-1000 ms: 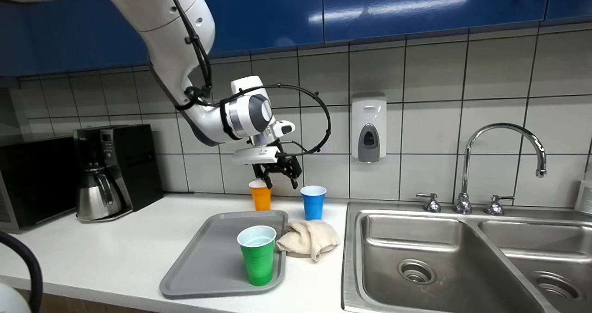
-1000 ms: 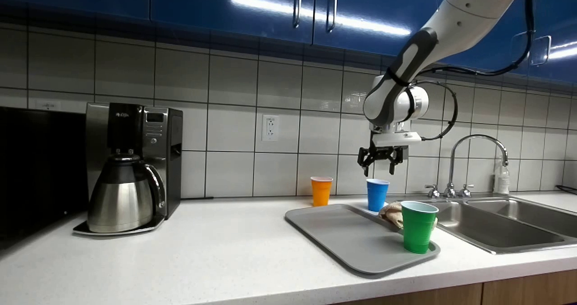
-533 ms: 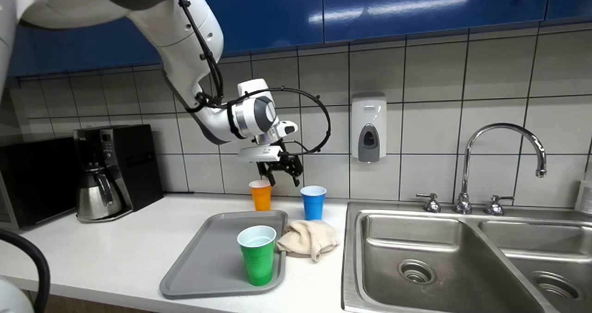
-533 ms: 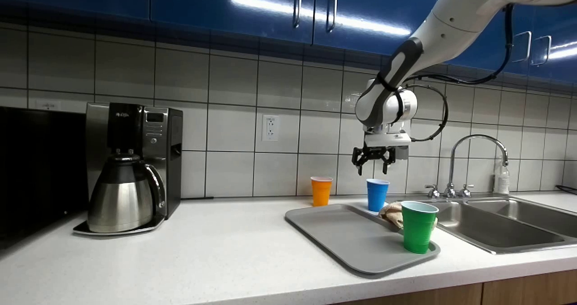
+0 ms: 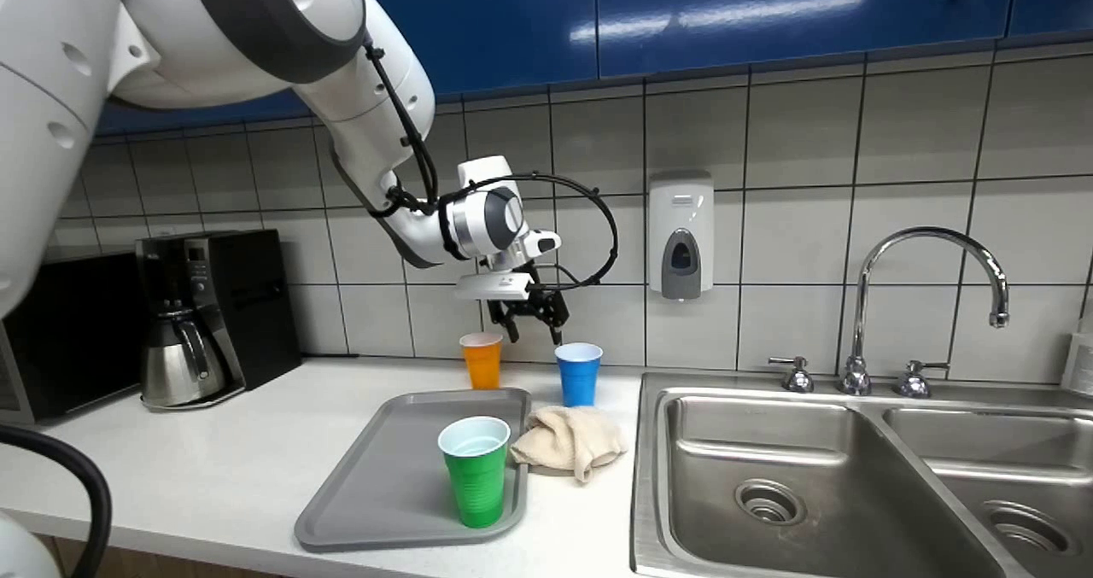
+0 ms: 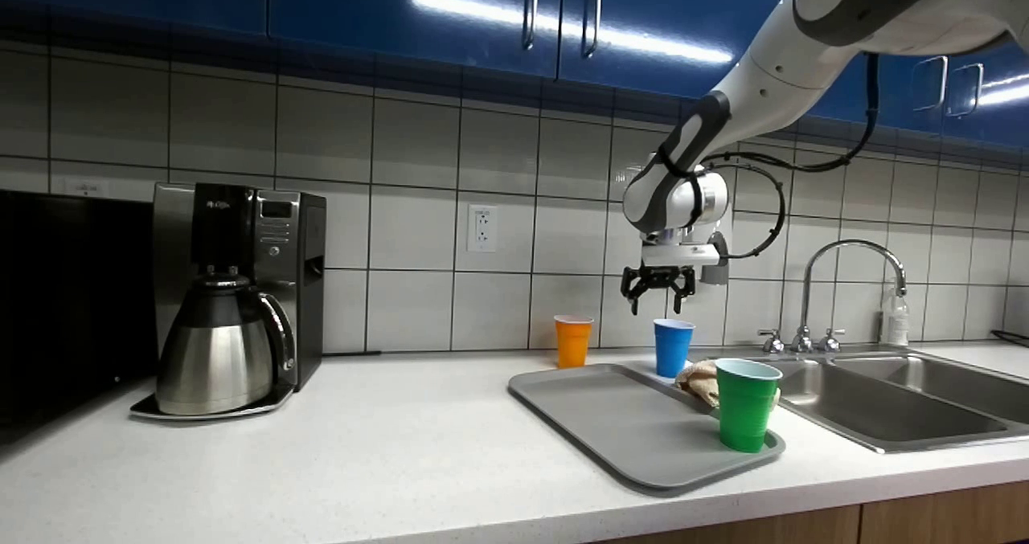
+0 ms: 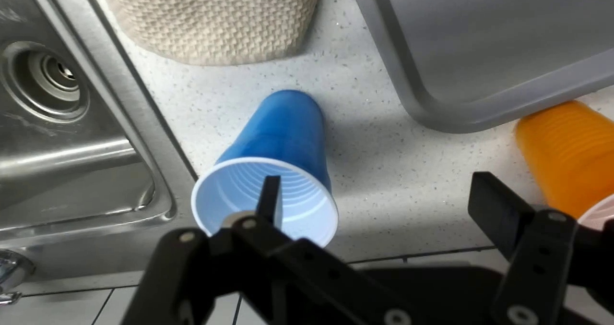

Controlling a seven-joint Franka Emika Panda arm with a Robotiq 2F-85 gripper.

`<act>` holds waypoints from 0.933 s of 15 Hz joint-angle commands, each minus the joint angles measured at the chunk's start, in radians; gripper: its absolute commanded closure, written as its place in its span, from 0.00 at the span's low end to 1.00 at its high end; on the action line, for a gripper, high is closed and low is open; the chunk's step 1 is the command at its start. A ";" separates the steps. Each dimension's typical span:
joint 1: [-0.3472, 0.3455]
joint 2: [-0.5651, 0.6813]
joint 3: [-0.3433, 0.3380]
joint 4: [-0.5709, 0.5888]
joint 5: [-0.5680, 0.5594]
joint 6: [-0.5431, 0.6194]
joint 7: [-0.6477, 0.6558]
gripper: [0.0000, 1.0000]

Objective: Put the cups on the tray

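And back toward the wall slid the gripper, spread wide and empty, higher than the blue cup and the orange cup on the counter, so with the green cup on the tray, one of those two looked the next target!

Green cup on tray, orange and blue beside

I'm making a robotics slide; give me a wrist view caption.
Open gripper above the counter, with the blue cup and orange cup standing outside the grey tray.
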 commanded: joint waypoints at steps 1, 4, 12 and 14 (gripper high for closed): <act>-0.017 0.075 0.006 0.117 0.033 -0.051 -0.061 0.00; -0.026 0.112 0.011 0.165 0.043 -0.056 -0.093 0.00; -0.043 0.182 0.021 0.254 0.074 -0.070 -0.147 0.00; -0.040 0.194 0.015 0.266 0.071 -0.069 -0.147 0.00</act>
